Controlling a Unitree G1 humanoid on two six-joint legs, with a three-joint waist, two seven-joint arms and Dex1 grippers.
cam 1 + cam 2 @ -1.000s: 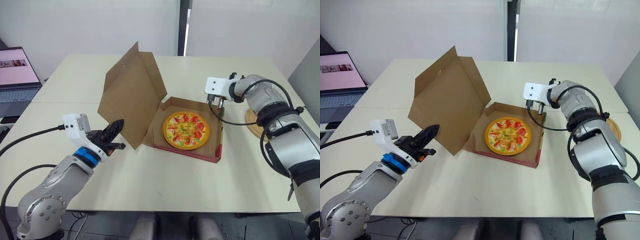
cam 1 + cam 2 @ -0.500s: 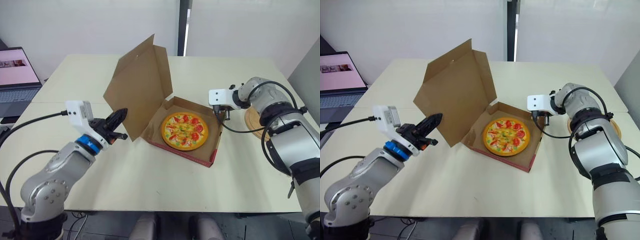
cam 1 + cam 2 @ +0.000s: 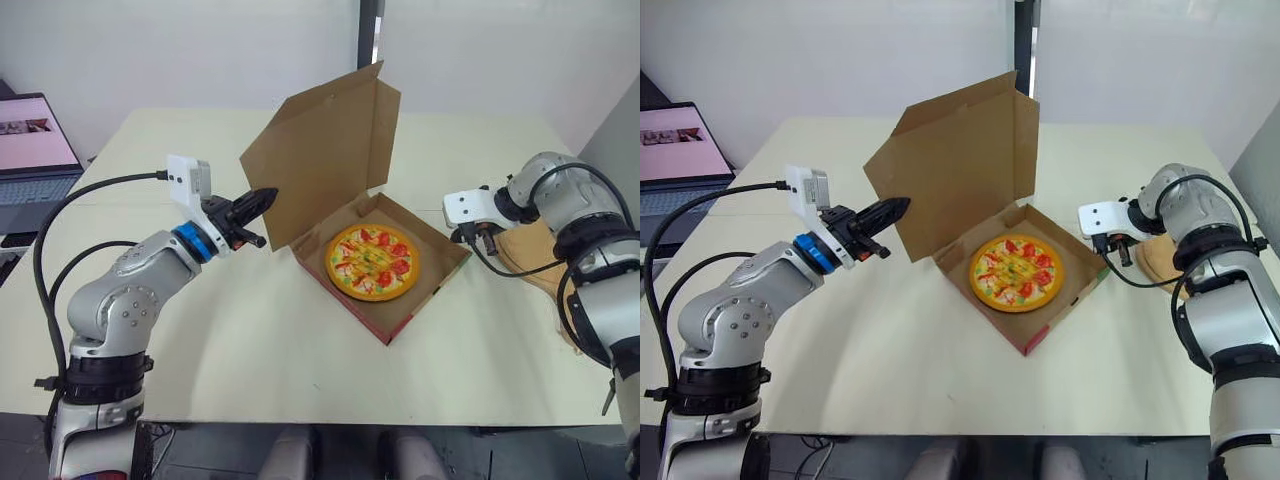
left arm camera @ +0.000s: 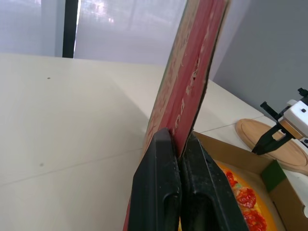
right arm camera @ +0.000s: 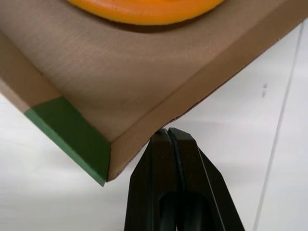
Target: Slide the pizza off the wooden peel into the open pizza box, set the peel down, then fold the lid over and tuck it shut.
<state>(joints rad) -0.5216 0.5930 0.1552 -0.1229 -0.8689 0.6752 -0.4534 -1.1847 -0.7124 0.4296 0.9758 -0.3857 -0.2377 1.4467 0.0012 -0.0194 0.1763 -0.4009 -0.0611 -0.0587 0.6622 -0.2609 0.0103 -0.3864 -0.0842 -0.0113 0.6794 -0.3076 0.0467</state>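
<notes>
Step in hand: lid fold. The first two steps look done.

- Round orange-crusted pizza with red and green toppings (image 3: pixel 373 260) lies flat inside the open brown cardboard pizza box (image 3: pixel 440 285), roughly centred in the tray.
- Round pale wooden peel (image 3: pixel 1160 262) is down on the cream table (image 3: pixel 250 330), just beyond the box's right corner and partly under my right forearm.
- Brown cardboard lid (image 3: pixel 330 150) stands close to upright on the hinge, leaning slightly back from the tray.
- Left gripper (image 4: pixel 179 139): fingers pinched together on the lid's side edge, with the card caught between the pads.
- Right gripper (image 3: pixel 1122 250): fingers closed together and empty. The tips rest against the outside of the box wall, near the green-taped corner.

Next move, my read: swing the left arm over and down toward the tray so the lid pivots on its hinge. The right tips should brace the corner so the box doesn't skate. The lid's side flaps need to drop inside the walls, so I would let go of the edge late, then press the front down to tuck it. Main risk is a flap snagging on a wall.
</notes>
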